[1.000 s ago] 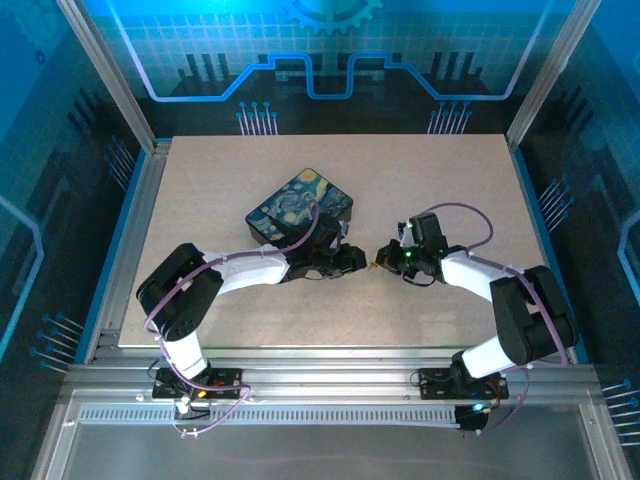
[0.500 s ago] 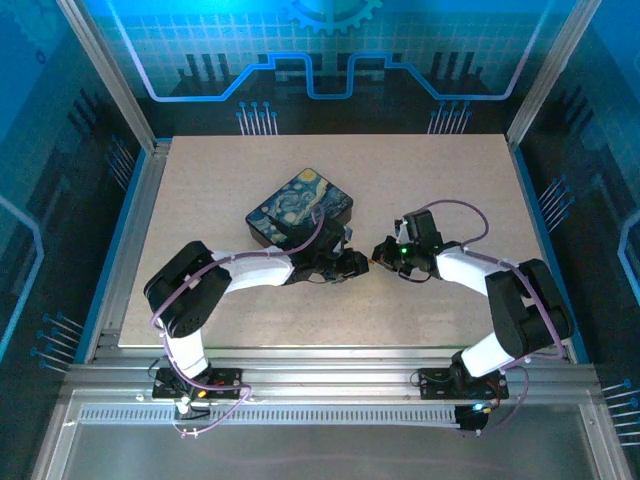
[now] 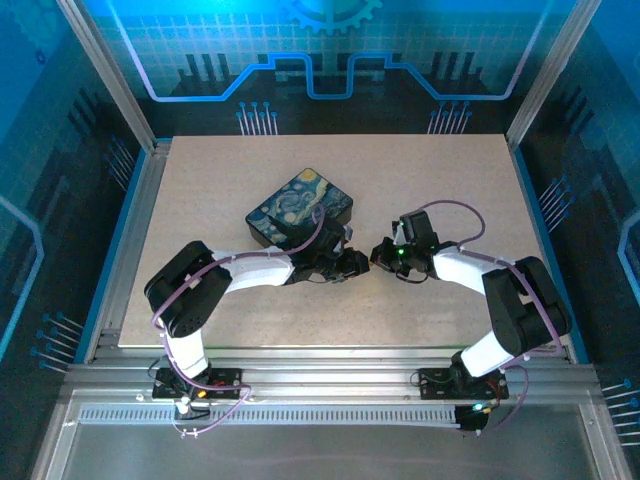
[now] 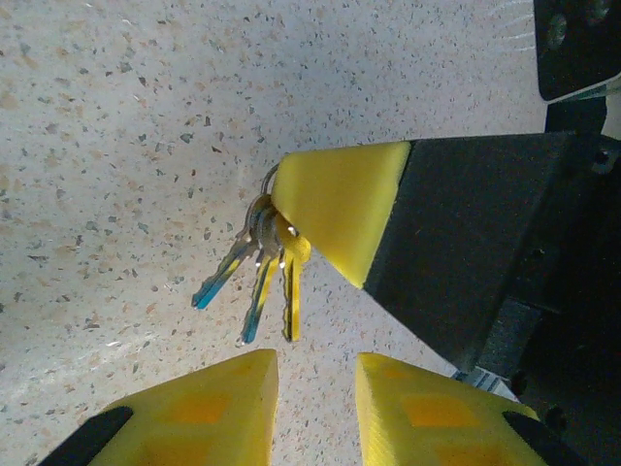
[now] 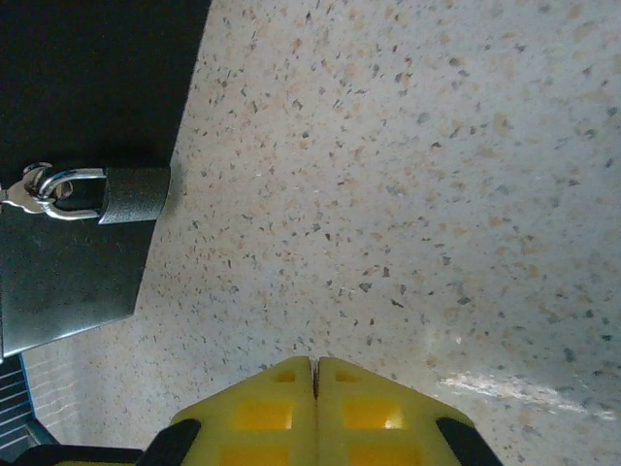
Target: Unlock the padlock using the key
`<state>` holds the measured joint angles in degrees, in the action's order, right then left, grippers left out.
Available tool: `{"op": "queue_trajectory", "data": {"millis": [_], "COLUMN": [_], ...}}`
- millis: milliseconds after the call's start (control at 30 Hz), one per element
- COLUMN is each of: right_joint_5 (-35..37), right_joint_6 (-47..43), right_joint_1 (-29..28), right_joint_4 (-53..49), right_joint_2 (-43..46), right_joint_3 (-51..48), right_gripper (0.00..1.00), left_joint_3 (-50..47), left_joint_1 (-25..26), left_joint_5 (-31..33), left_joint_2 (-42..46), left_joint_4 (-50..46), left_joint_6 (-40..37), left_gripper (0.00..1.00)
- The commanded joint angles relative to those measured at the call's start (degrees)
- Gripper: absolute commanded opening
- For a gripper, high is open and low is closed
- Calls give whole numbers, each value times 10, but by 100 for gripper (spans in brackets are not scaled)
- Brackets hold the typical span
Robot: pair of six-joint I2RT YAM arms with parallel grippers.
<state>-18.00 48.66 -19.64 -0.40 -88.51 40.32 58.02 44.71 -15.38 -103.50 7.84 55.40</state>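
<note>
Silvery key (image 4: 260, 283), one of a small bunch on a ring, dangles from the tip of your right jaws, which are pinched shut on it above the desk (image 4: 116, 116). Your left jaws stand open and empty just left of it. The dark padlock (image 5: 136, 194) hangs by its shackle from the hasp of the black box (image 5: 87, 68), far-left of the key. Over the last second your right arm has crept left toward the box, so the key is closer but not yet at the padlock.
</note>
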Motion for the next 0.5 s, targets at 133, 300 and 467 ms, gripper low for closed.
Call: {"op": "queue_trajectory", "data": {"millis": [133, 300, 467], "right_joint_5": [-5, -8, -8], "right_joint_6": [19, 16, 16], "right_joint_1": [-13, -20, -28], "right_joint_4": [14, 11, 10], "right_joint_2": [-5, -2, 3], "right_joint_3": [10, 12, 9], "right_gripper": [2, 2, 2], "left_joint_3": [15, 19, 20], "left_joint_1": [3, 3, -1], "left_joint_5": [5, 10, 16], "left_joint_2": [-5, -9, -11], "left_joint_4": [-1, -4, -7], "left_joint_6": [-6, -10, -15], "left_gripper": [25, 24, 22]}}
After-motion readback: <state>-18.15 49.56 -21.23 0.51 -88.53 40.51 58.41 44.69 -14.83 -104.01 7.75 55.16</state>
